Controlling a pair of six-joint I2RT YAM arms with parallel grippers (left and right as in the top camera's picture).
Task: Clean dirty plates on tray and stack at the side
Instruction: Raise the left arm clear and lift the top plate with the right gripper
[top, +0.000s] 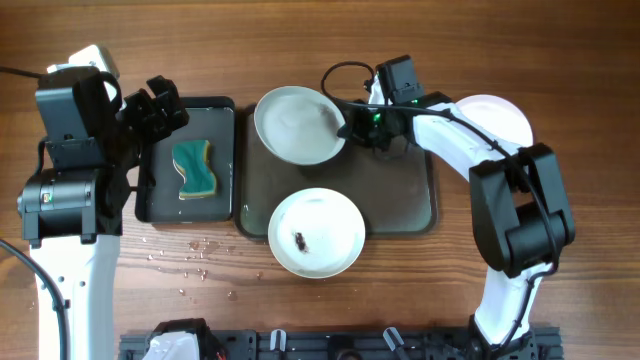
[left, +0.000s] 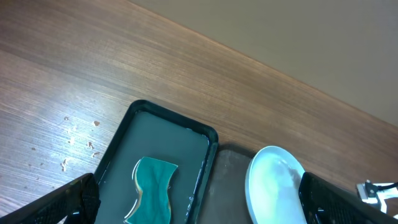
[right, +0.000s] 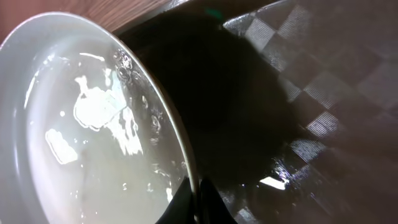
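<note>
By my read I'm about two-thirds through: the third plate (top: 495, 112) sits on the table (top: 250, 300) to the right of the tray (top: 400, 200), half hidden behind the right arm, and the part I can see looks clean, so I count it as the start of the stack. The near plate (top: 330, 215) lies flat at the tray's front edge with a dark smear (top: 300, 240) near its centre, so that one hasn't been wiped. The far plate (top: 295, 125) is the one in hand. The right gripper (top: 349, 126) is clamped on its right rim, and the wrist view shows the fingers (right: 186, 202) pinching that edge, with the plate tipped up over the tray's far-left corner. Its bowl shows wet glare and droplets but no smear that I can find, so I judge it washed and ready to go to the side (assuming the glare isn't hiding a mark). The left gripper (top: 160, 105) hangs empty over the far end of the black tray (top: 222, 115), jaws spread wide. The sponge (top: 194, 168) lies below it in that tray, not touched. What's left, as I see it, is to carry the far plate over onto the third plate, then scrub and stack the near plate.
</note>
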